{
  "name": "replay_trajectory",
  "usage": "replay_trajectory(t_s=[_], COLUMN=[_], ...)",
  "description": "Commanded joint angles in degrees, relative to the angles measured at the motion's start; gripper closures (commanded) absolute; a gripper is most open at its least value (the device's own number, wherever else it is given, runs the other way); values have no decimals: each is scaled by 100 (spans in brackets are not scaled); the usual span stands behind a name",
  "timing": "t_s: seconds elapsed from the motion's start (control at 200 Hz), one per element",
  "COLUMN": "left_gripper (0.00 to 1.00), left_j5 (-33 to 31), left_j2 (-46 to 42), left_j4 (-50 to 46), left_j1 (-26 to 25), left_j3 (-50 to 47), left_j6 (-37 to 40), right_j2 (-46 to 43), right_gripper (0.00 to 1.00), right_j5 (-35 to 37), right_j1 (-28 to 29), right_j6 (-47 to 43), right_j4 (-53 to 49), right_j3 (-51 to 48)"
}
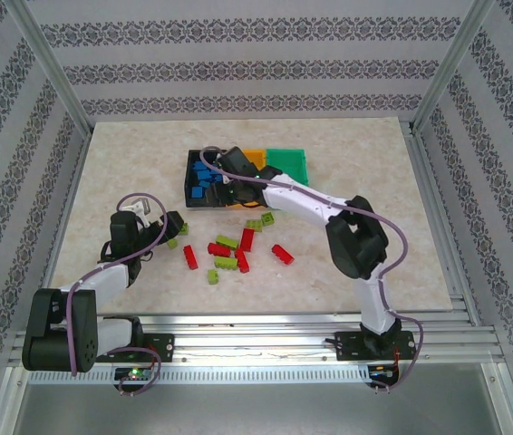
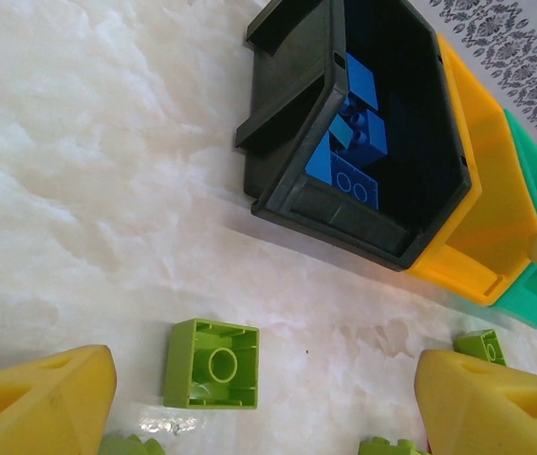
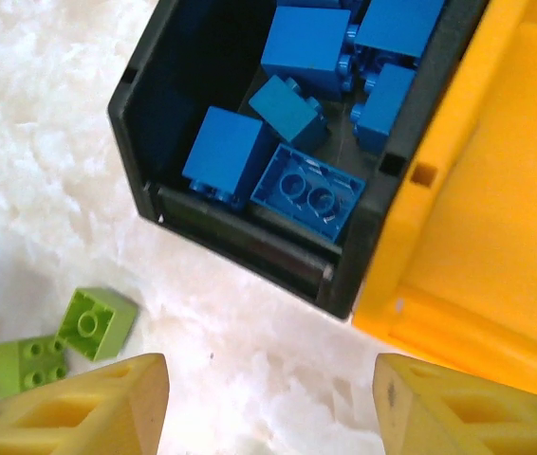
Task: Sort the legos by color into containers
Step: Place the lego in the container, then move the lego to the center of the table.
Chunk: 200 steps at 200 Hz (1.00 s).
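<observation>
The black container (image 1: 189, 181) holds several blue legos (image 3: 312, 196); the orange container (image 1: 255, 158) and the green container (image 1: 289, 165) stand to its right. My right gripper (image 1: 224, 185) hovers at the black bin's near edge. In the right wrist view it (image 3: 270, 398) is open, with bare table between its fingers. My left gripper (image 2: 267, 398) is open low over the table. An upside-down yellow-green lego (image 2: 212, 363) lies between its fingers, nearer the left one. Red legos (image 1: 246, 238) and yellow-green legos (image 1: 227, 263) lie scattered in front of the bins.
Two yellow-green bricks (image 3: 96, 322) lie left of my right gripper. Another red brick (image 1: 282, 254) sits apart at the right of the scatter. Patterned walls and metal posts enclose the table (image 1: 130, 154).
</observation>
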Motion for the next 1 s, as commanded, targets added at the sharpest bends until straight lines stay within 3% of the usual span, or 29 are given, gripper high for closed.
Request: replay_trajectory(t_s=[0.0, 0.365, 0.994], left_gripper=[17, 17, 17], left_j5=[25, -37, -90], left_j2=[-184, -241, -196], left_j4=[60, 17, 120], left_j1=[86, 86, 86], left_j3=[122, 97, 38], left_j6=[34, 69, 61], right_j2=[-584, -1756, -3787], right_gripper=[40, 40, 42], right_j5=[151, 354, 1232], right_j1=[96, 241, 99], right_j6=[31, 127, 394], right_j4=[400, 791, 482], right_j3=[-510, -2309, -4861])
